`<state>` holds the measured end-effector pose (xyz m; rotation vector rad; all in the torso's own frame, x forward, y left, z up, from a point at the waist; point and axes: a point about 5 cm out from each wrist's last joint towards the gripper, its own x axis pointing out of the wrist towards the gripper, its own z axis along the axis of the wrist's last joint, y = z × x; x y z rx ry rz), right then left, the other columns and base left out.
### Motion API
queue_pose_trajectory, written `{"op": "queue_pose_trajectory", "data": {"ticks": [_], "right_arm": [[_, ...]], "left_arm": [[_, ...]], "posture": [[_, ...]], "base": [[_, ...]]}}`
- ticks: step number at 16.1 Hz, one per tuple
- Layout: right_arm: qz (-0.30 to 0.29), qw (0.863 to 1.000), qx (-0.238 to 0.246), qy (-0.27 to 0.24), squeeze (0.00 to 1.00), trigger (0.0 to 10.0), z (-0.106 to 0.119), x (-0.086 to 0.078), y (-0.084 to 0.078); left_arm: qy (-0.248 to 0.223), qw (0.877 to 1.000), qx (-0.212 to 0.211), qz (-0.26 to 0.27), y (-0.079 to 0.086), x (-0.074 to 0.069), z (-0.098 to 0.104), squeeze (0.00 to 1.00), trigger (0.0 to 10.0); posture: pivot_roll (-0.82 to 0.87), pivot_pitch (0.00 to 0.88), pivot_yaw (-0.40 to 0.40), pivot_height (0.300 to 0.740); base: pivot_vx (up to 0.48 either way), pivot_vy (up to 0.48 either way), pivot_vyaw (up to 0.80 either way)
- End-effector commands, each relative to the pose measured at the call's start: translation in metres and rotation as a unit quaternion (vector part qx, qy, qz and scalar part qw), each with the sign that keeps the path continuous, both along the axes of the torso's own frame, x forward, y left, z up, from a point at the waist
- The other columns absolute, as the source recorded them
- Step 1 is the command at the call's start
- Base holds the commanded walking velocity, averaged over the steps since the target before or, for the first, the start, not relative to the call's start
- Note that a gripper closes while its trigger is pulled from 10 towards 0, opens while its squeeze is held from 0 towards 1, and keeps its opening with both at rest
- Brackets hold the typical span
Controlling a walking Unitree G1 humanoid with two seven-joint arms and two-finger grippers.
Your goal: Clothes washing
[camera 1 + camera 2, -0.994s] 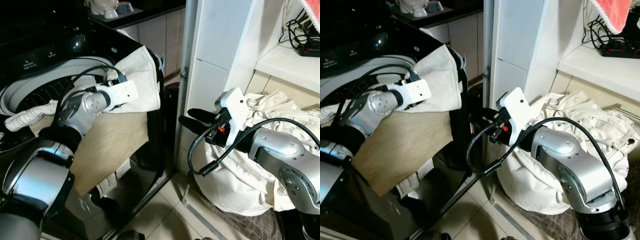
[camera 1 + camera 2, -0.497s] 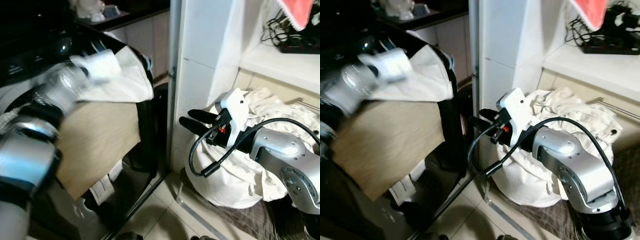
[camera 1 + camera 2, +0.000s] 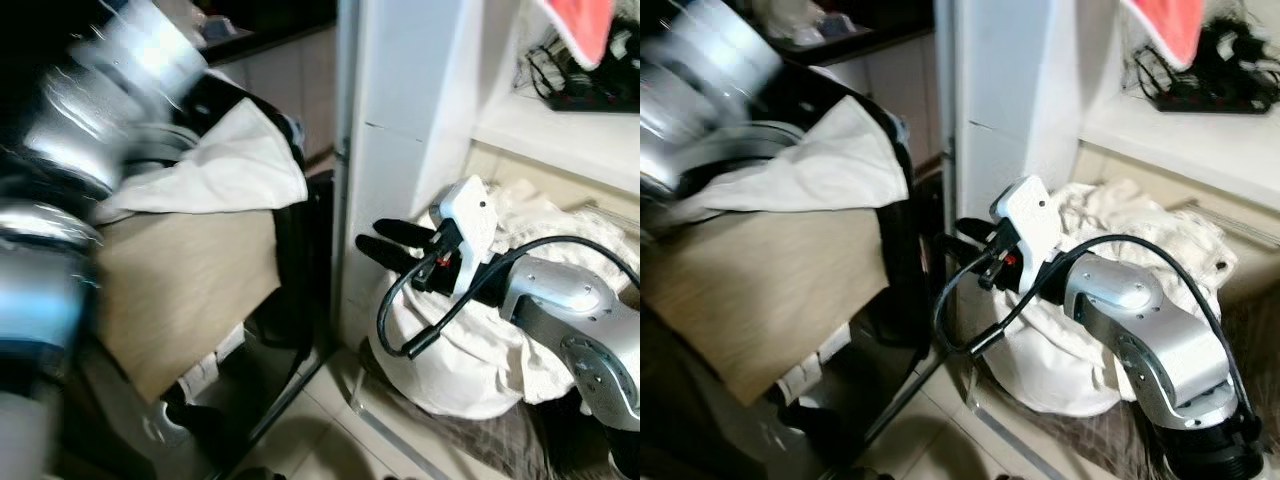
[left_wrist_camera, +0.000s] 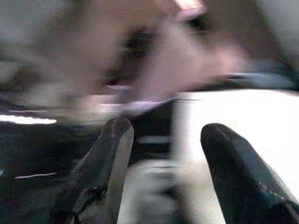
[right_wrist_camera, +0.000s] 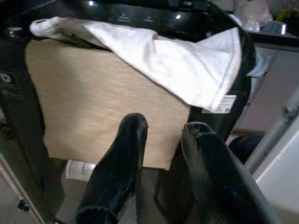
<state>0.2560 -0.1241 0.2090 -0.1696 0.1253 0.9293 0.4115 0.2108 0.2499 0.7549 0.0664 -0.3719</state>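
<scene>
One white cloth hangs over the black washing machine (image 5: 236, 70) front, with a tan cardboard sheet under it. Left arm (image 3: 90, 110) is raised and blurred; left gripper (image 4: 163, 144) fingers spread, nothing between them. Right gripper (image 3: 385, 240) hovers beside the white pillar (image 3: 415, 120), fingers slightly apart, empty. White laundry pile (image 3: 480, 350) sits on brown fabric behind the right arm (image 3: 560, 300).

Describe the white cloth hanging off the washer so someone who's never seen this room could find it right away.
Start at the black washer left of the white tiled pillar. Over its front edge hangs one white cloth. The white cloth lies over a tan cardboard sheet; it ends in a stitched corner beside a small label on the washer, unlike the crumpled white laundry pile on brown fabric.
</scene>
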Motion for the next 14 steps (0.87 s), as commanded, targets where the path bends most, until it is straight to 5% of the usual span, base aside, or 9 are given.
{"op": "queue_pose_trajectory", "data": {"ticks": [1,2,5,7,8,14], "right_arm": [[0.005,1.0,-0.008,0.0,0.0,10.0,0.0,-0.001,0.001],[0.009,1.0,-0.011,0.001,0.0,10.0,-0.001,-0.001,0.002],[0.015,1.0,-0.015,0.003,0.0,10.0,-0.003,-0.004,0.004],[0.016,1.0,-0.02,0.006,0.0,10.0,-0.005,-0.005,0.004],[0.016,1.0,-0.021,0.006,0.0,10.0,-0.005,-0.006,0.004],[0.017,0.999,-0.031,0.003,0.0,10.0,-0.006,-0.005,0.005]], "left_arm": [[0.014,0.999,-0.01,-0.034,-0.004,-0.001,0.001,0.0,10.0],[0.047,0.996,0.021,-0.079,-0.018,-0.005,-0.022,0.0,10.0],[0.09,0.988,0.068,-0.101,-0.028,-0.01,-0.05,0.0,10.0],[0.11,0.977,0.154,-0.096,-0.024,-0.014,-0.068,0.0,10.0],[0.1,0.971,0.198,-0.084,-0.02,-0.014,-0.072,0.0,10.0],[0.019,0.962,0.272,0.013,-0.003,-0.007,-0.061,0.0,10.0]], "posture": [[-0.08,0.0,0.058,0.74],[-0.08,0.0,0.057,0.74],[-0.09,0.0,0.059,0.74],[-0.1,0.0,0.061,0.74],[-0.1,0.0,0.061,0.74],[-0.1,0.0,0.057,0.74]], "base": [[0.0,0.0,0.0],[0.0,0.0,0.0],[0.0,0.0,0.0],[0.0,0.0,0.0],[0.0,0.0,0.0],[0.0,0.0,0.0]]}}
